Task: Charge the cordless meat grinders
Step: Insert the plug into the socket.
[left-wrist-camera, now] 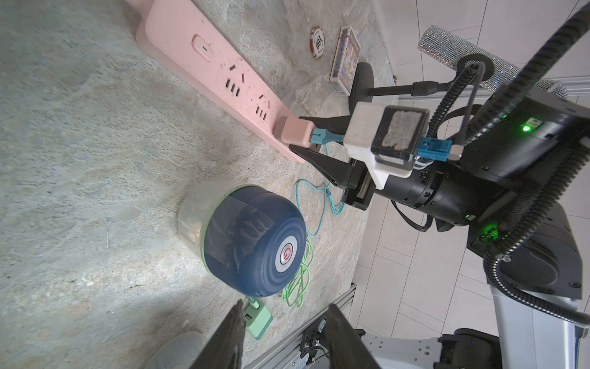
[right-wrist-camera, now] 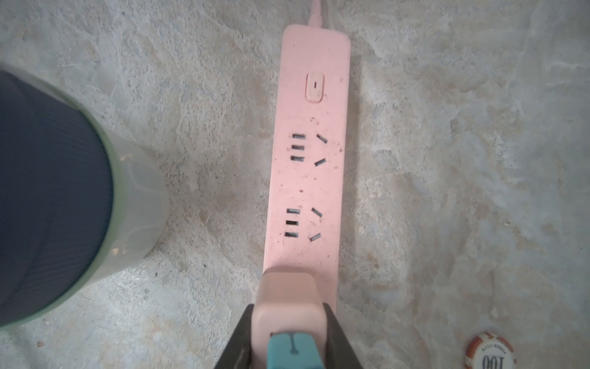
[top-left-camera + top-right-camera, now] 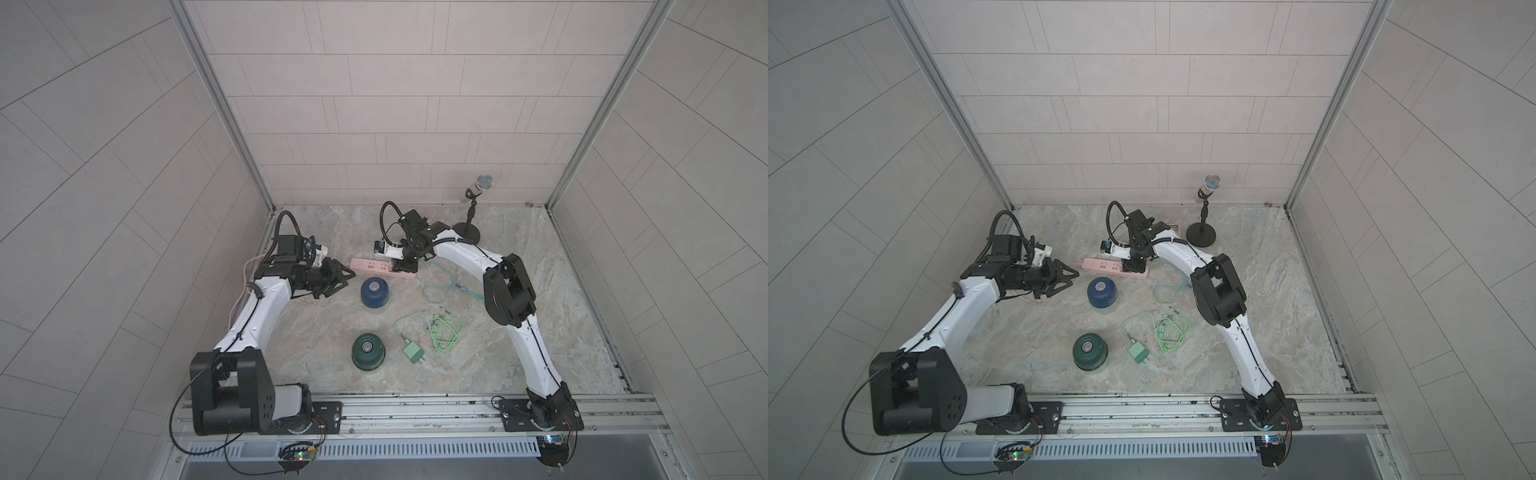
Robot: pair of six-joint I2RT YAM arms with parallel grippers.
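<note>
You had two cordless meat grinders on the table (image 3: 561, 311): the blue grinder (image 3: 374, 292) stood near the one pink power strip (image 3: 370, 266) but apart from it, and the green grinder (image 3: 368, 352) stood closer to the front rail. There were two plug adapters, the pink adapter (image 1: 293, 131) and the green adapter (image 3: 412, 353), and two loose cables, one teal cable (image 3: 440, 286) and one green cable (image 3: 446, 332). One microphone (image 3: 482, 185), one poker chip (image 1: 318, 42) and one card box (image 1: 346, 60) sat by the back wall.

Your widest bare surface lay right of the cables.

Your right arm arched over the teal cable, wrist turned down, and the right gripper (image 2: 288, 308) was clamped on the pink adapter at the strip's end. I could not tell whether its prongs were fully seated. Your left gripper (image 3: 350, 279) hovered beside the blue grinder, jaws apart and empty.
</note>
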